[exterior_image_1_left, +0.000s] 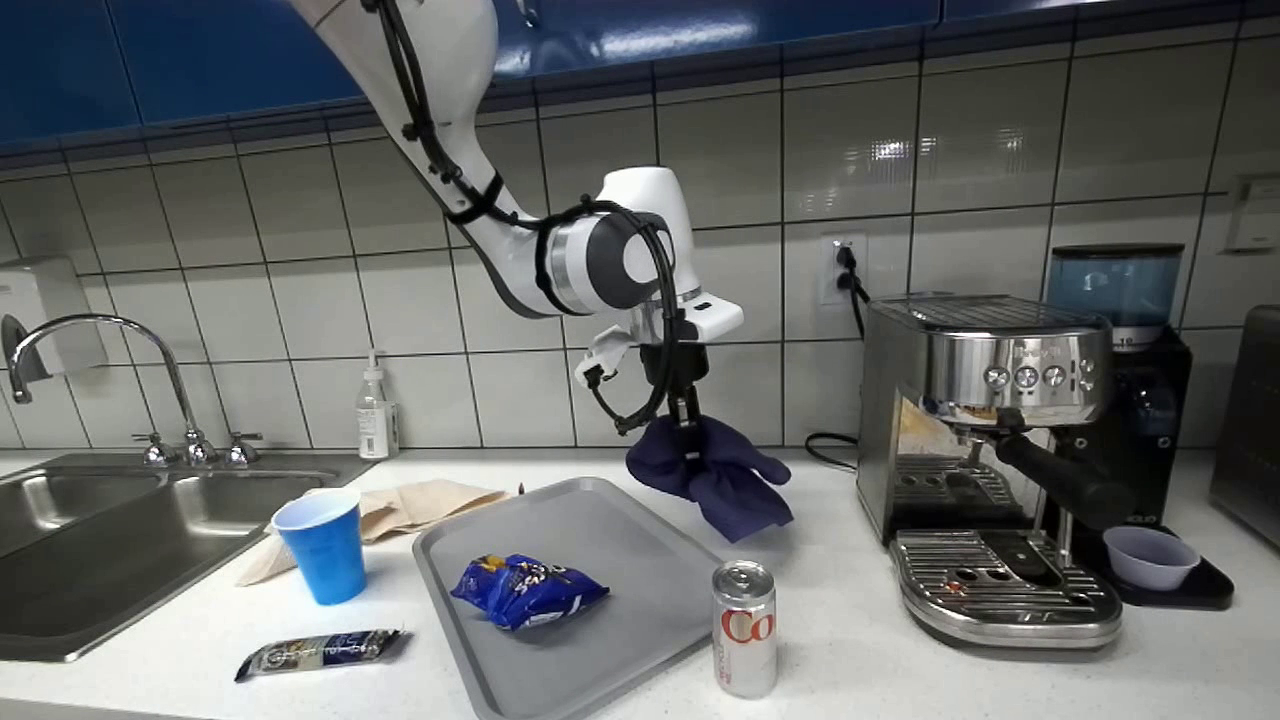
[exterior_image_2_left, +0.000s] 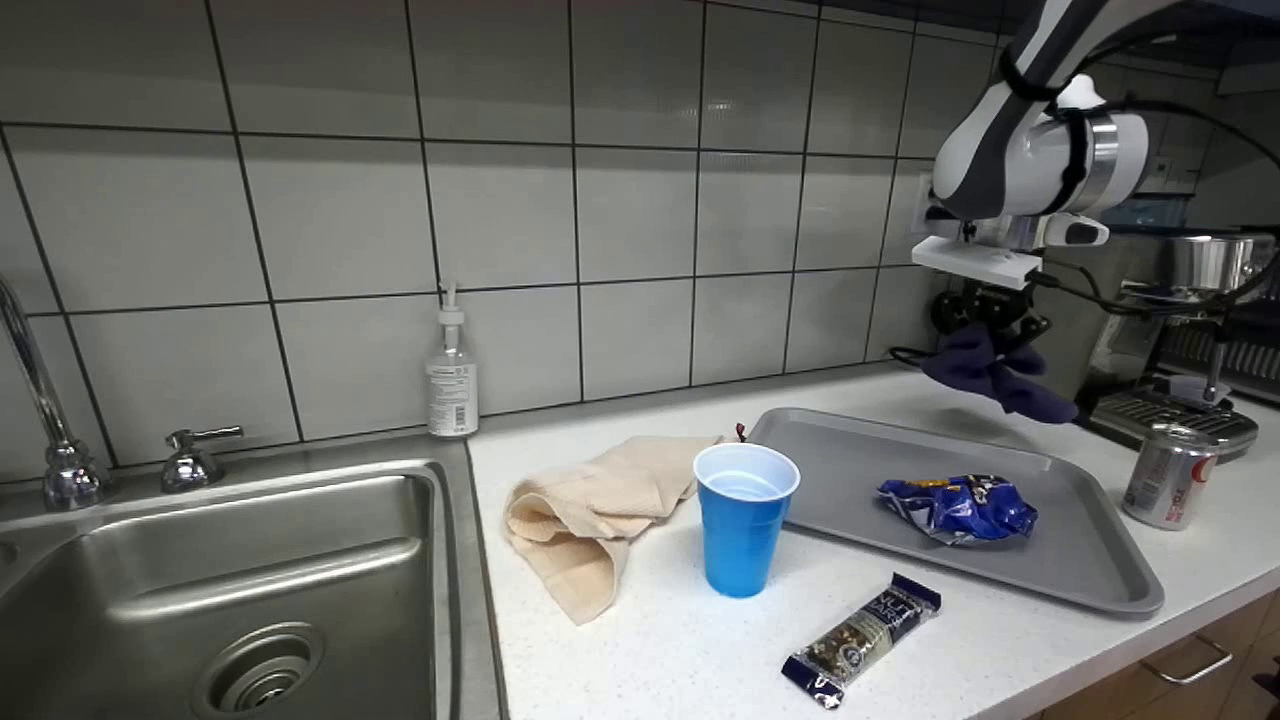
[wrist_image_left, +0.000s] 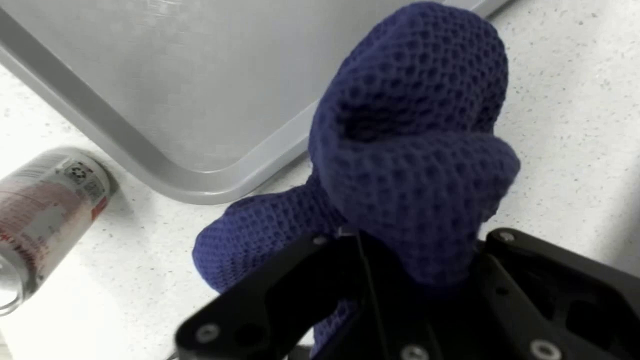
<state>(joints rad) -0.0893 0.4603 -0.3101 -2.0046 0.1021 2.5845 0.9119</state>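
My gripper (exterior_image_1_left: 691, 452) is shut on a dark purple-blue cloth (exterior_image_1_left: 738, 490), bunched up and hanging in folds on both sides of the jaws. In the wrist view the waffle-knit cloth (wrist_image_left: 420, 165) bulges up between the black fingers and hides their tips. It hangs above the white counter, just beyond the back right edge of a grey tray (exterior_image_1_left: 650, 560). On that tray lies a crumpled blue snack bag (exterior_image_1_left: 532, 590), also visible in an exterior view as a blue packet (exterior_image_2_left: 960, 508). Near the tray's corner stands a silver soda can (exterior_image_1_left: 745, 630).
A blue cup (exterior_image_1_left: 325, 550), a wrapped nut bar (exterior_image_2_left: 862, 640) and a beige cloth (exterior_image_2_left: 610, 510) lie or stand left of the tray. The sink (exterior_image_1_left: 180, 530) and soap bottle (exterior_image_1_left: 376, 412) are farther left. An espresso machine (exterior_image_1_left: 985, 470) rises to the right, a tiled wall behind.
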